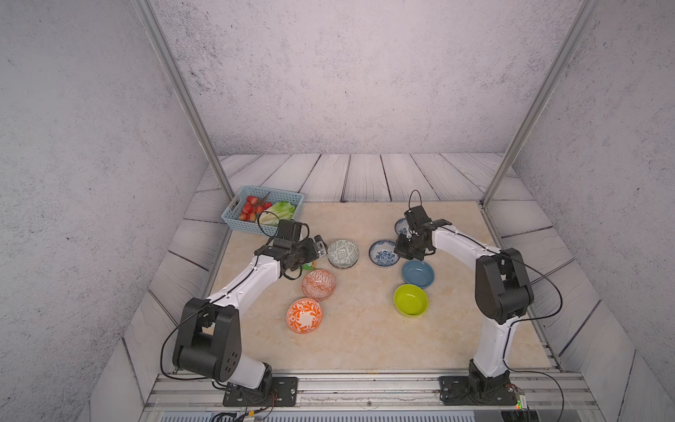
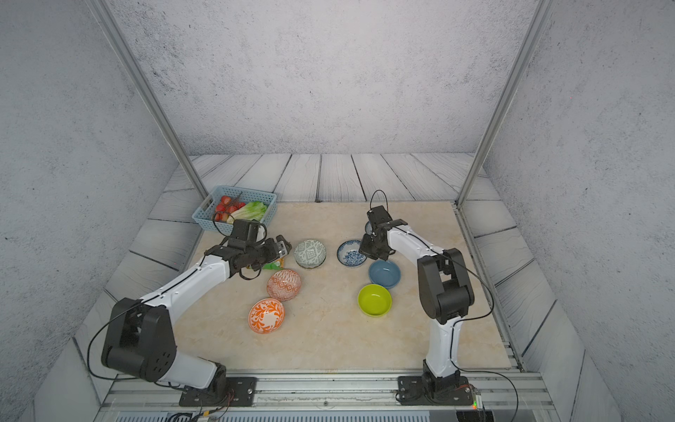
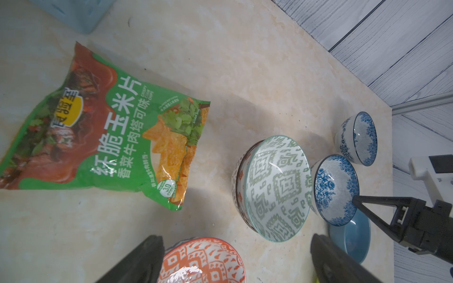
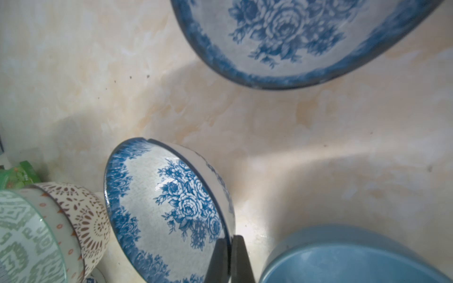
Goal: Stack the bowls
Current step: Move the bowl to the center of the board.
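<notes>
Right wrist view: the right gripper (image 4: 229,242) is clamped on the rim of a blue-white floral bowl (image 4: 171,208), one finger (image 4: 241,262) outside and the other inside. In both top views that bowl sits just right of centre on the marble table (image 1: 365,339). The second floral bowl (image 1: 401,226) is above it, and the plain blue bowl (image 1: 418,274) and lime-green bowl (image 1: 411,300) are below. The left gripper (image 3: 236,239) holds nothing, its fingers (image 3: 139,262) wide apart. Near it, the grey-green bowl (image 3: 277,188) is nested in a white bowl with a red-brown burst pattern outside. Two orange-white bowls (image 1: 318,285) lie lower left of centre.
</notes>
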